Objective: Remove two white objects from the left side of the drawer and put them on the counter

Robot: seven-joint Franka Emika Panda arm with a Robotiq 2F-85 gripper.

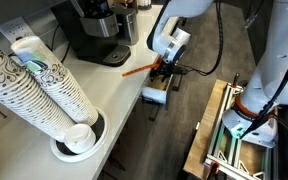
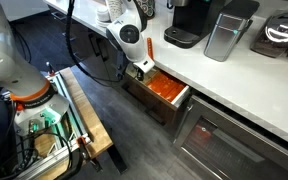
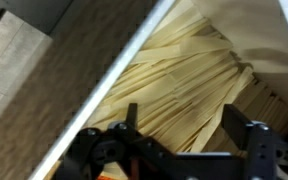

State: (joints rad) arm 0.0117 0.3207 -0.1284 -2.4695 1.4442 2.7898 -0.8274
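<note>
The drawer (image 2: 176, 106) is pulled out below the counter (image 2: 234, 80), which looks light grey in both exterior views. It has white walls and orange contents (image 2: 162, 88); it also shows in an exterior view (image 1: 156, 94). My gripper (image 2: 139, 68) hangs over the drawer's end nearest the arm, also in an exterior view (image 1: 164, 62). In the wrist view the gripper (image 3: 181, 125) is open and empty just above a compartment full of pale cream flat sticks (image 3: 174, 75). A white drawer wall (image 3: 114, 75) runs diagonally beside them. I see other white objects too.
Tilted stacks of paper cups (image 1: 39, 85) and a coffee machine (image 1: 94, 30) stand on the counter (image 1: 104, 85). A metal canister (image 2: 222, 35) and a second machine (image 2: 189, 20) show too. A wooden-topped cart (image 2: 84, 120) stands on the floor near the drawer.
</note>
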